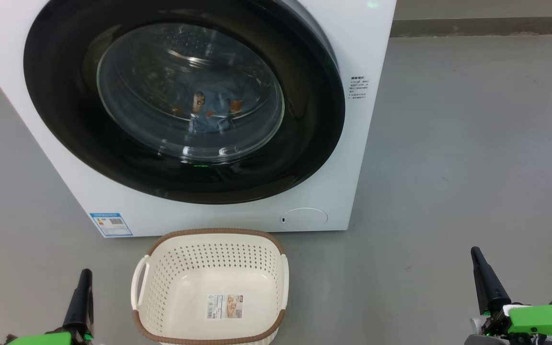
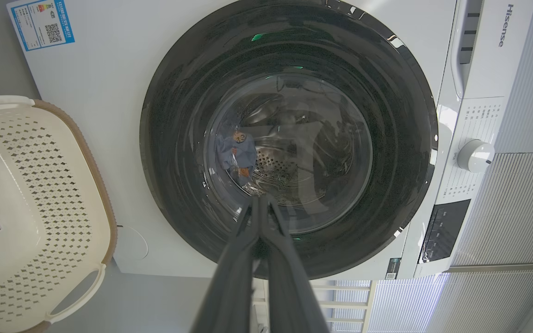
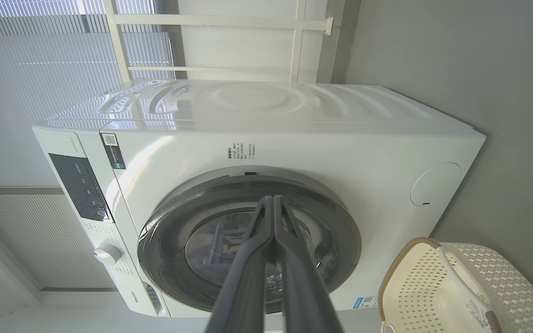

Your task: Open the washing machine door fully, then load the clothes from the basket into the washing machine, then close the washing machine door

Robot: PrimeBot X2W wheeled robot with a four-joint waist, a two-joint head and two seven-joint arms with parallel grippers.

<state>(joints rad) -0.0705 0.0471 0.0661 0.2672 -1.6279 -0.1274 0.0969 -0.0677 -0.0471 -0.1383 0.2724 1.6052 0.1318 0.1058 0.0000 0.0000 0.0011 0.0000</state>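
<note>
Washing machine (image 1: 161,218) top cut off; clothes (image 1: 209,108) dim thru glass (image 1: 161,72).

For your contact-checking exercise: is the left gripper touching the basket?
Apart. The head view shows grey floor between the left gripper and the basket.

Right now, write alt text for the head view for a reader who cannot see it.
The washing machine door is closed on the white washing machine, the blue printed clothes visible inside through its glass. The cream basket sits empty on the grey floor in front. The left gripper and right gripper, both shut, point up from the lower corners.
</note>
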